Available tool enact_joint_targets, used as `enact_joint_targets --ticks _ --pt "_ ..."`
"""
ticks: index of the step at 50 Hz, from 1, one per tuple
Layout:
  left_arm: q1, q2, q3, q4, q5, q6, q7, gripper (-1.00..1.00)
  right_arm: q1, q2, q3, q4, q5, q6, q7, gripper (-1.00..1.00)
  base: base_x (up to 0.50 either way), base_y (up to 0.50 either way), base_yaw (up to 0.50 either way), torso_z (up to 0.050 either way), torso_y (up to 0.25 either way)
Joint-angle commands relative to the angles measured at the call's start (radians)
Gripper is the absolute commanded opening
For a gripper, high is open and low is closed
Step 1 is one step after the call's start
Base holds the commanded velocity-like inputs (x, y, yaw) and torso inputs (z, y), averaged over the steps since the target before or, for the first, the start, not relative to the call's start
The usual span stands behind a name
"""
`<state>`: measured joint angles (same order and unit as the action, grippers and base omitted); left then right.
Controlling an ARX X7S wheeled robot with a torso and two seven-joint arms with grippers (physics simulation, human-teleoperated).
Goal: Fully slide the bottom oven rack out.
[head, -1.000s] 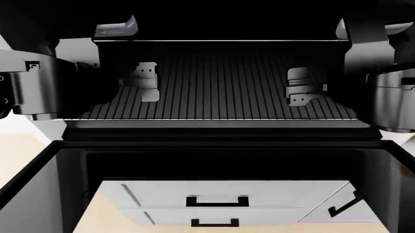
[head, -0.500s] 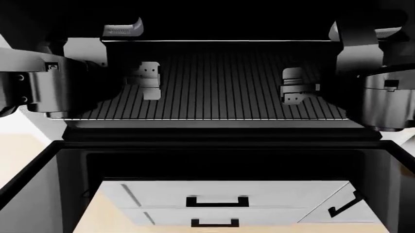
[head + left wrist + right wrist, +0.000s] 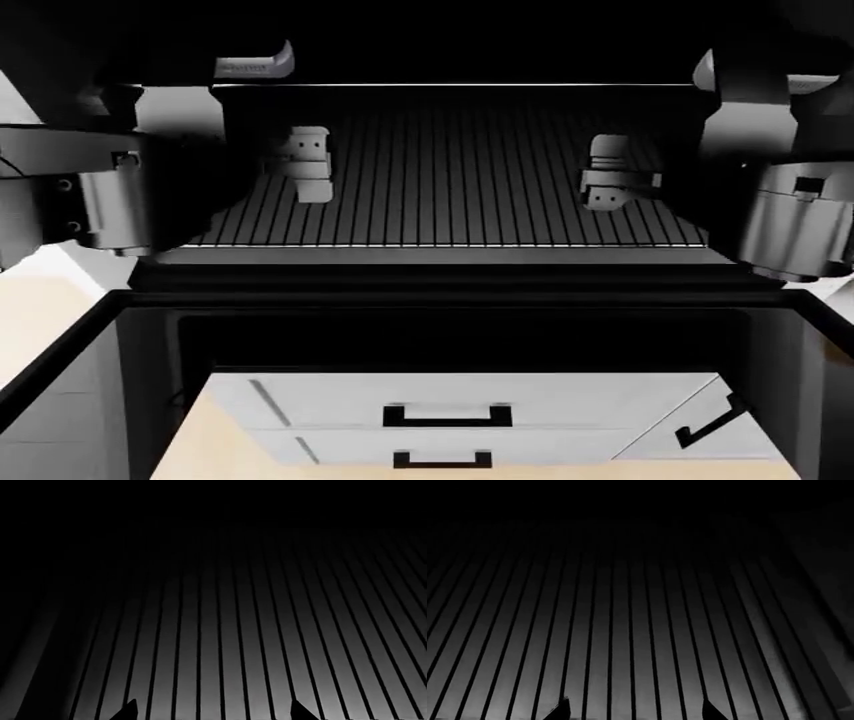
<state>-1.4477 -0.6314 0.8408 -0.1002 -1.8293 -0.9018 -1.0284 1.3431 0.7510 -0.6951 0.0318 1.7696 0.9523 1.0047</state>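
Left hand (image 3: 304,165): pale grey two-fingered unit, being held over the left part of the rack's wires. In the left wrist view only two dark fingertips (image 3: 127,711) are being shown, set apart, with wires between them; nothing is being gripped, and contact with the wires cannot be told.

Right hand (image 3: 609,178): matching pale grey unit, being held over the right part of the rack. Its fingertips (image 3: 710,711) are likewise being shown spread, with nothing held.

Bottom oven rack (image 3: 454,190): wide flat rack of thin dark parallel wires with a grey metal front rail, spanning the oven's width. It is lying inside the dark cavity, its front rail just behind the oven's front lip.

Second rack (image 3: 454,85): being seen only as a thin bright edge at the back, above.

Glossy black glass oven door (image 3: 441,340): lowered open below the rack, white drawer fronts with black handles being seen through it.

Step in hand, as judged: both hands are being placed on the rack for the pull; the slide appears barely begun. The next move is judged to call for hooking or pressing on the wires and drawing both hands evenly toward the door, so the rack is not skewed.
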Motion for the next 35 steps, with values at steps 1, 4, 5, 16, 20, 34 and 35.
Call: enact_joint_targets --ticks 1,4,5,16,20,34,35 --pt "0.309 -0.07 0.13 -0.01 -0.247 -0.032 -0.101 1.0 -0.239 0.084 -0.107 -0.056 0.178 0.031 0.118 1.0 -0.01 0.0 0.0 0.0 -0.02" --pt "0.337 -0.087 0.141 0.006 -0.266 -0.033 -0.12 1.0 -0.268 0.104 -0.113 -0.083 0.191 0.034 0.125 1.0 0.0 0.0 0.0 0.0 -0.02" --pt "0.348 -0.092 0.144 0.01 -0.271 -0.032 -0.123 1.0 -0.283 0.112 -0.115 -0.093 0.195 0.031 0.127 1.0 -0.01 0.0 0.0 0.0 -0.021" --pt "0.449 -0.12 0.186 0.034 -0.28 -0.027 -0.131 1.0 -0.416 0.177 -0.136 -0.162 0.218 0.003 0.124 1.0 -0.02 0.0 -0.01 0.0 -0.021" --pt "0.46 -0.128 0.209 0.038 -0.297 -0.05 -0.15 1.0 -0.466 0.198 -0.144 -0.184 0.224 -0.012 0.122 1.0 -0.03 -0.01 -0.02 0.0 -0.02" --pt "0.5 -0.188 0.252 0.109 -0.406 -0.083 -0.224 1.0 -0.605 0.303 -0.142 -0.307 0.3 -0.084 0.15 1.0 -0.04 -0.01 -0.02 0.0 -0.019" --pt "0.498 -0.193 0.257 0.115 -0.422 -0.091 -0.234 1.0 -0.608 0.31 -0.141 -0.313 0.306 -0.084 0.153 1.0 -0.04 -0.02 -0.02 0.0 -0.016"
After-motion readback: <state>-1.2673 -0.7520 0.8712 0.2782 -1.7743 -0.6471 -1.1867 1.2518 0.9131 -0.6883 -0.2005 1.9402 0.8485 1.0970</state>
